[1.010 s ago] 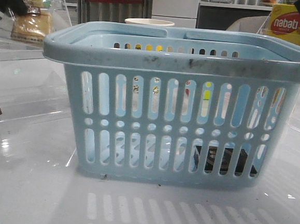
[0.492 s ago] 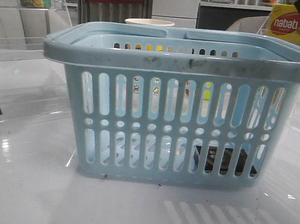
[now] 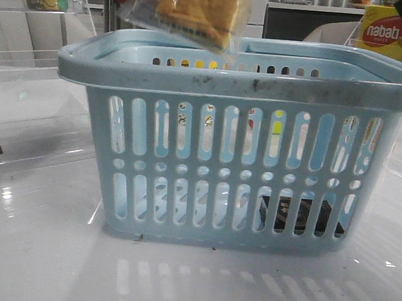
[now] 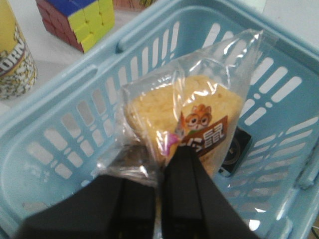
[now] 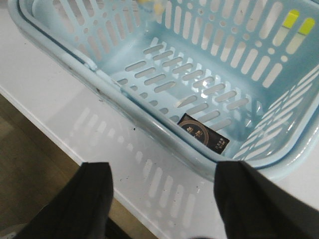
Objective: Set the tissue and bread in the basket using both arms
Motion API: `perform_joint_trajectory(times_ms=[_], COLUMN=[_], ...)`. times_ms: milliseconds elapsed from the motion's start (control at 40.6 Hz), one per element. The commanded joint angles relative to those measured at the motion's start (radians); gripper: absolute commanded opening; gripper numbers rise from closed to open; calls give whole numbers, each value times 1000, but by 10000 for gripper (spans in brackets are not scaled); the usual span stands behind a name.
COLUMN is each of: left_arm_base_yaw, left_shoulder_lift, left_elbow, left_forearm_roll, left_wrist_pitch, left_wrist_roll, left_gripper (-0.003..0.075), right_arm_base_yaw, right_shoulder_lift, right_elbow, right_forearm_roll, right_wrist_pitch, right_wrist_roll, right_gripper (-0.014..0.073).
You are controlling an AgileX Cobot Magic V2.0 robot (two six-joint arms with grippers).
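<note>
Basket (image 3: 241, 84): light blue, slotted, sits on the white table (image 3: 33, 249) in front of you; its rim is smudged dark along the near edge.

Bread (image 3: 198, 7): in its clear crinkly bag, hanging tilted above the basket's left rear part, lower corner about level with the rim. From the left wrist you see the bag over the basket's open inside, label with a cartoon squirrel facing the camera.

Left gripper (image 4: 158, 164): your fingers are clamped on the bag's near edge, pinching plastic and bread together.

Tissue (image 5: 203, 138): flat black packet lying on the basket floor, against the near wall toward the right corner; in the front view you see it dark through the lower slots.

Right gripper (image 5: 162, 199): fingers spread wide, holding nothing, hovering over the table just outside the basket's near rim.

Also on your list: a cube puzzle (image 4: 77, 20) and a printed can (image 4: 14, 55) beyond the basket; a yellow nabati box (image 3: 394, 37) far right.
</note>
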Motion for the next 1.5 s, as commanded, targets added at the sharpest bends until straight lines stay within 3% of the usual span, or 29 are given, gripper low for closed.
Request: perform_joint_trajectory(times_ms=[0, 246, 443, 542, 886, 1083, 1477], left_arm_base_yaw=[-7, -8, -8, -8, -8, -8, -8], left_shoulder_lift=[-43, 2, 18, 6, -205, -375, -751], left_elbow=[24, 34, 34, 34, 36, 133, 472], left_forearm_roll=[-46, -65, -106, -113, -112, -64, 433], left_wrist_pitch=[-125, -64, -43, -43, 33, 56, 3], left_wrist_roll=[6, 6, 6, 6, -9, -31, -423], left_gripper=[93, 125, 393, 469, 466, 465, 465], right_arm_base_yaw=[0, 0, 0, 0, 0, 0, 0], right_shoulder_lift=[-9, -9, -9, -9, -9, -9, -9], right_elbow=[-26, -26, -26, -26, -26, -26, -26], right_forearm_roll=[15, 15, 15, 15, 15, 15, 15], right_wrist_pitch=[-53, -53, -53, -53, -53, -53, -54], right_wrist_roll=[-9, -9, -9, -9, -9, -9, -9], right_gripper=[542, 542, 542, 542, 542, 542, 542])
